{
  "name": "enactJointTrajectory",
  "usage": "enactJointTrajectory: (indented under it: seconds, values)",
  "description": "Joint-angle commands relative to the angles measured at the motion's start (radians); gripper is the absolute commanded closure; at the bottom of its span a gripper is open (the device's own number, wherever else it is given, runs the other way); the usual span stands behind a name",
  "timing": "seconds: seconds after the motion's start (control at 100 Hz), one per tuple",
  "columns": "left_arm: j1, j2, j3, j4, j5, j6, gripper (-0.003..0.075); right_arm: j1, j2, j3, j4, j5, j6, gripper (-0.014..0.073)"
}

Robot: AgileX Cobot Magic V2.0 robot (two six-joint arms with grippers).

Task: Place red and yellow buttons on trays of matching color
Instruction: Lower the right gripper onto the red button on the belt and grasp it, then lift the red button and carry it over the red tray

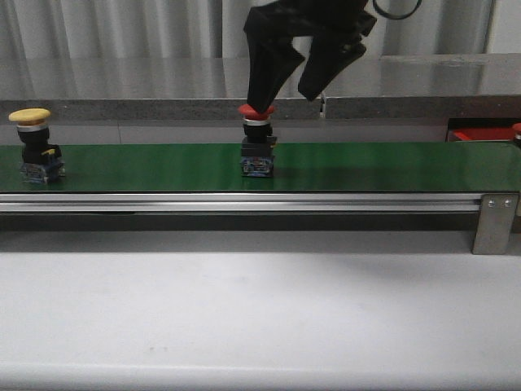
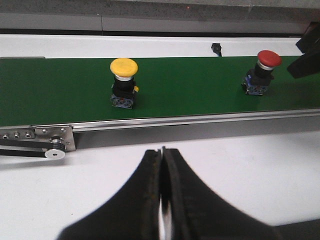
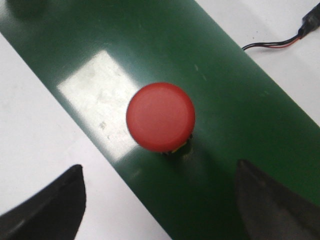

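Observation:
A red button [image 1: 256, 112] stands upright on the green belt [image 1: 374, 167], near its middle. My right gripper [image 1: 285, 98] hangs open just above it, one fingertip close to the cap; from the right wrist the red cap [image 3: 160, 117] lies ahead of the right gripper [image 3: 160, 202], not between its fingers. A yellow button [image 1: 29, 116] stands at the belt's left end, also seen as the yellow button [image 2: 124, 67] from the left wrist. My left gripper [image 2: 162, 150] is shut and empty over the white table. A red tray [image 1: 480, 133] shows partly at far right. No yellow tray is in view.
A metal rail [image 1: 244, 202] runs along the belt's near edge, with a bracket [image 1: 495, 221] at its right end. A pulley and bracket [image 2: 55, 147] sit at the belt's left end. A red-black cable [image 3: 280, 44] lies on the table beyond the belt.

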Motion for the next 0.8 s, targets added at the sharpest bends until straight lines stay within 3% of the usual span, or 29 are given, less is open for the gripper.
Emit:
enactJointTrajectory:
  seconds: [0.0, 0.24, 0.31, 0.51, 0.57, 0.65, 0.79]
  values:
    - [-0.008, 0.002, -0.027, -0.016, -0.065, -0.006, 0.0741, -0.001, -0.037, -0.036, 0.020, -0.074, -0.014, -0.0010]
    - [-0.008, 0.002, -0.027, -0.016, -0.065, -0.006, 0.0741, -0.001, 0.002, -0.038, 0.022, -0.127, -0.014, 0.0015]
    - [-0.008, 0.002, -0.027, -0.016, -0.065, -0.006, 0.0741, -0.001, 0.008, -0.038, 0.024, -0.141, -0.014, 0.0081]
    - [-0.008, 0.002, -0.027, -0.016, -0.065, -0.006, 0.0741, -0.001, 0.009, -0.038, 0.030, -0.167, -0.014, 0.0431]
    - [-0.008, 0.002, -0.027, -0.016, -0.065, -0.006, 0.0741, -0.001, 0.007, -0.038, 0.030, -0.178, -0.014, 0.0499]
    - [-0.008, 0.002, -0.027, -0.016, -0.065, -0.006, 0.0741, -0.003, -0.004, -0.038, 0.032, -0.184, -0.014, 0.0555]
    - [-0.008, 0.002, -0.027, -0.016, -0.065, -0.006, 0.0741, -0.009, -0.053, -0.012, 0.035, -0.181, -0.013, 0.0555]
